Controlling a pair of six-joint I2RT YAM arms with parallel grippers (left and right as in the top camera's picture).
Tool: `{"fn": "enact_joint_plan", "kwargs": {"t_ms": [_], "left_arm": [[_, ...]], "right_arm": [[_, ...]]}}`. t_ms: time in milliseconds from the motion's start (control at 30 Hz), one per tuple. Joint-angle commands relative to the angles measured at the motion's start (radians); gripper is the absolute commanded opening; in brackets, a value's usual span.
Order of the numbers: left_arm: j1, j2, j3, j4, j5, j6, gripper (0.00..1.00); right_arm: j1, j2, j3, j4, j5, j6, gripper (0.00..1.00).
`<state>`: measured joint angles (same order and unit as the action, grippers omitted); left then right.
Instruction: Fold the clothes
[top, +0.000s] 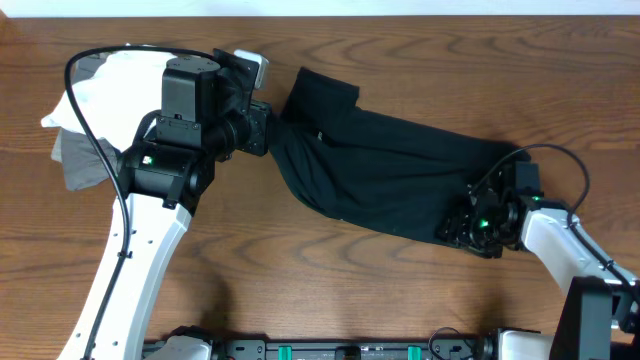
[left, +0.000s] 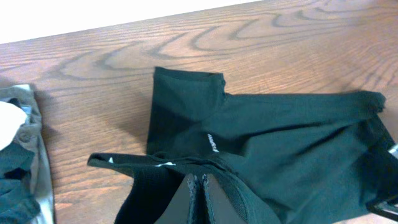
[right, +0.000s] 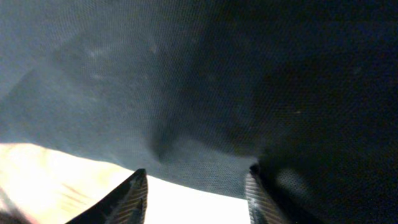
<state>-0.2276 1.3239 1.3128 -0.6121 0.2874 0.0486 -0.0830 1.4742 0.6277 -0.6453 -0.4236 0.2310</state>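
My left claw (top: 262, 130) is pinched tight on the left edge of the black garment (top: 390, 170). The cloth stretches across the table (top: 420, 40) to my right claw (top: 462, 228), fingers (right: 134, 193) apart at the hem, gripping nothing.

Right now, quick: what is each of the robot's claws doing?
Left gripper: closed, pinching the black garment.
Right gripper: open at the garment's edge, holding nothing.

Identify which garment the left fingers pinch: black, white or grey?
The black garment, clamped in the left fingers; the white garment and grey garment lie piled apart, untouched.
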Motion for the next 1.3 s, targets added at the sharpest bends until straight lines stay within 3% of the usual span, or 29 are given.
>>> {"fn": "enact_joint_plan", "kwargs": {"t_ms": [0,133,167,233,300,400,533,800,1033,1167,1267], "left_arm": [[-0.001,-0.019,0.001,0.011,-0.039,-0.005,0.06],[-0.001,-0.019,0.001,0.01,-0.039,-0.004,0.06],[-0.001,-0.019,0.001,0.01,-0.039,-0.005,0.06],[-0.001,-0.021,0.001,0.01,-0.041,-0.004,0.06],[-0.001,-0.027,0.001,0.002,-0.058,-0.004,0.06],[-0.001,-0.055,0.001,-0.017,-0.12,-0.003,0.06],[-0.001,-0.121,0.001,-0.03,-0.151,0.008,0.06],[-0.001,-0.288,0.001,-0.04,-0.15,0.007,0.06],[-0.001,-0.37,0.001,-0.072,-0.09,-0.005,0.06],[-0.021,-0.301,0.0,-0.171,0.085,-0.006,0.08],[-0.081,-0.206,0.0,-0.24,0.136,0.058,0.09]], "right_arm": [[0.019,-0.008,-0.053,0.001,0.042,0.036,0.56],[0.019,-0.008,-0.095,0.109,0.063,0.075,0.59],[0.019,-0.008,-0.104,0.153,0.077,0.105,0.5],[0.018,-0.008,-0.108,0.211,0.083,0.149,0.15],[0.018,-0.011,-0.091,0.221,0.076,0.157,0.01],[0.017,-0.036,-0.009,0.137,0.076,0.112,0.01],[0.008,-0.138,0.206,-0.098,0.079,0.018,0.01],[-0.046,-0.291,0.61,-0.418,0.201,0.004,0.01],[-0.063,-0.348,0.71,-0.463,0.21,0.003,0.01],[-0.052,-0.328,0.706,-0.476,0.21,0.003,0.01],[-0.042,-0.296,0.705,-0.465,0.21,0.01,0.01]]}}
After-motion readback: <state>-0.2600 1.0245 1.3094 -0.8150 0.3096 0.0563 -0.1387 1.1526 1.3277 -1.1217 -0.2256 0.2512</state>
